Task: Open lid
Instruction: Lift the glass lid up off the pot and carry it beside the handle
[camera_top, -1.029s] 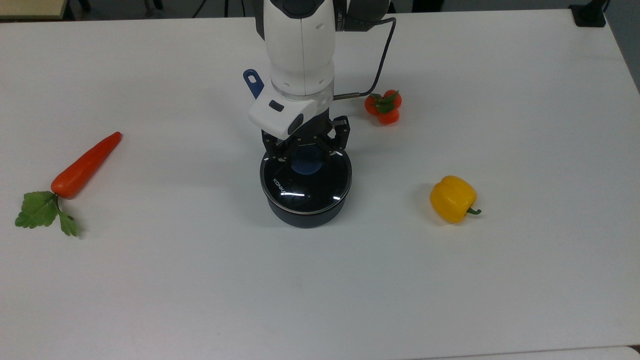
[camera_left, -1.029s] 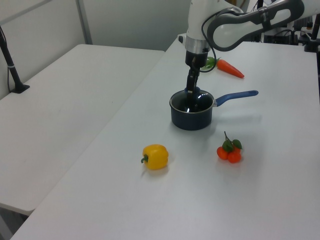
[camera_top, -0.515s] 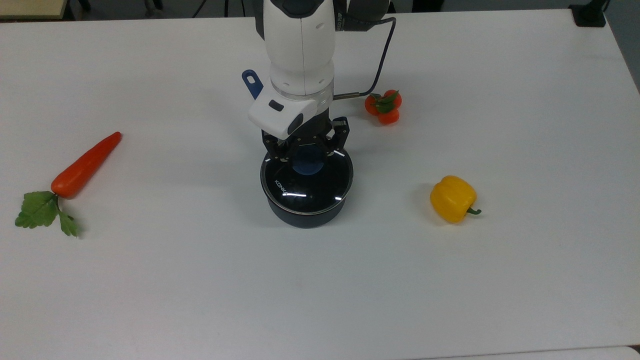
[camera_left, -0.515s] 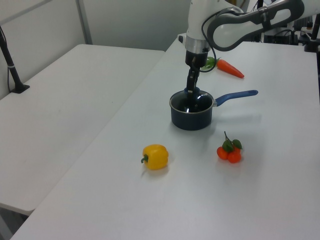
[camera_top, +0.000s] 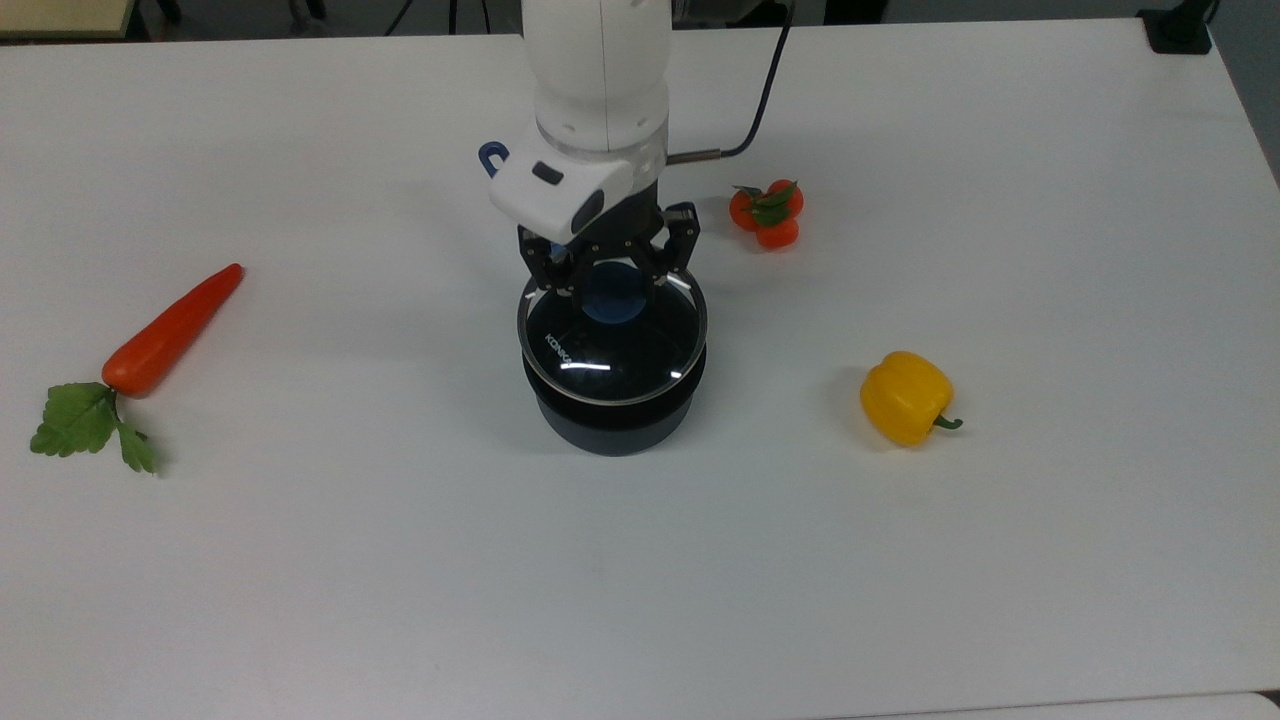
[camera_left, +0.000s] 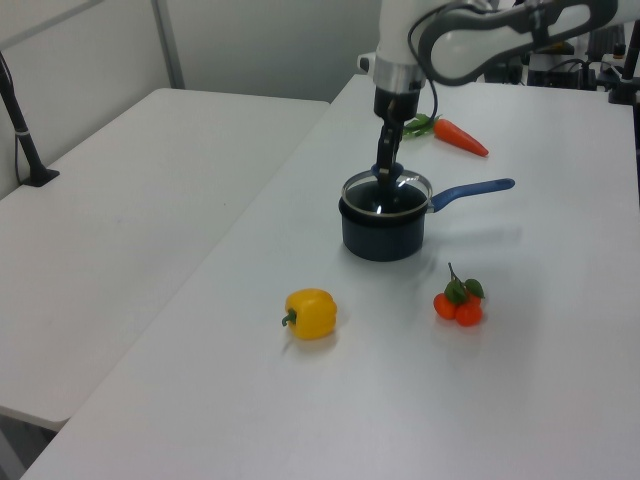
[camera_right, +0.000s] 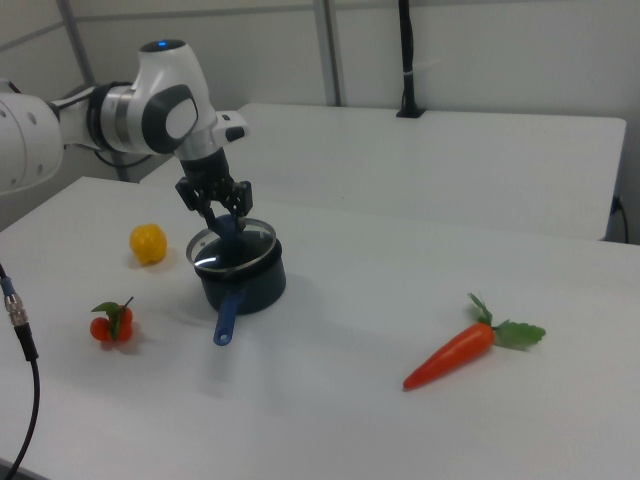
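Right now your gripper (camera_top: 610, 275) points straight down over the middle of the table (camera_top: 300, 560), its two black fingers (camera_top: 548, 272) clamped from either side on the blue knob (camera_top: 612, 303) at the centre of the lid (camera_top: 612, 340). You can see the same grip in the right view, where the gripper (camera_right: 222, 214) pinches the knob above the pot, and in the left view, where the gripper (camera_left: 385, 172) meets the top of the lid (camera_left: 386, 191). That lid, a clear glass disc with a thin metal rim and white lettering near its edge, hangs lifted just above the dark blue saucepan (camera_top: 612, 412); in the left view its rim floats apart from the saucepan (camera_left: 382, 228), and in the right view the lid (camera_right: 232, 250) sits tilted over the open mouth of the saucepan (camera_right: 243, 282). Your saucepan's long blue handle (camera_left: 470, 190) sticks out toward the left view's right, and in the top view its looped end (camera_top: 490, 155) peeks out beside the white arm (camera_top: 598, 80). Around the pot, you have a carrot (camera_top: 170, 330) with green leaves well off toward the top view's left, a yellow bell pepper (camera_top: 905, 397) toward the top view's right, and a small cluster of red tomatoes (camera_top: 766, 214) just beyond the arm's cable (camera_top: 765, 100).
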